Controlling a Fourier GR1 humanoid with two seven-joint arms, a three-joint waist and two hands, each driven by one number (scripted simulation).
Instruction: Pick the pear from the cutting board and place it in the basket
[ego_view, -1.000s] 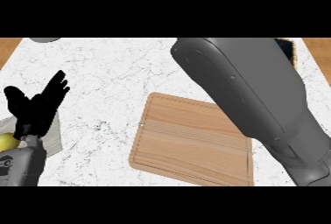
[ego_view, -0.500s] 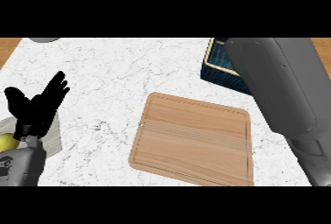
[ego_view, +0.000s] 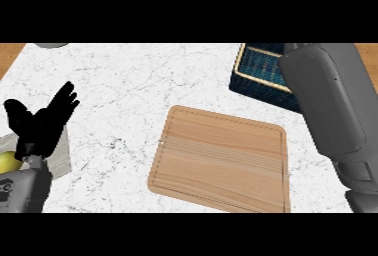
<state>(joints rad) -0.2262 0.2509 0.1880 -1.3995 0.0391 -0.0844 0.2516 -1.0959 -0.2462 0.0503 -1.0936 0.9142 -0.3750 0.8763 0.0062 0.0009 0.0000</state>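
The wooden cutting board (ego_view: 221, 160) lies in the middle of the marble counter with nothing on it. I see no pear anywhere on the board. The dark blue woven basket (ego_view: 255, 70) with a tan rim stands at the back right, and my right forearm (ego_view: 328, 105) covers its right part and whatever is inside. That forearm runs from the lower right up to the view's top edge, so the right hand itself does not show. My left hand (ego_view: 40, 125) rests open at the left edge, fingers up.
A yellow-green rounded thing (ego_view: 6, 161) peeks in at the left edge beside a grey slab (ego_view: 63, 150), partly behind my left hand. A grey round object (ego_view: 50, 45) sits at the back left corner. Wooden strips border the counter at both top corners.
My right forearm has swung from over the board to the right, uncovering the whole board and part of the basket. The left hand has stayed still.
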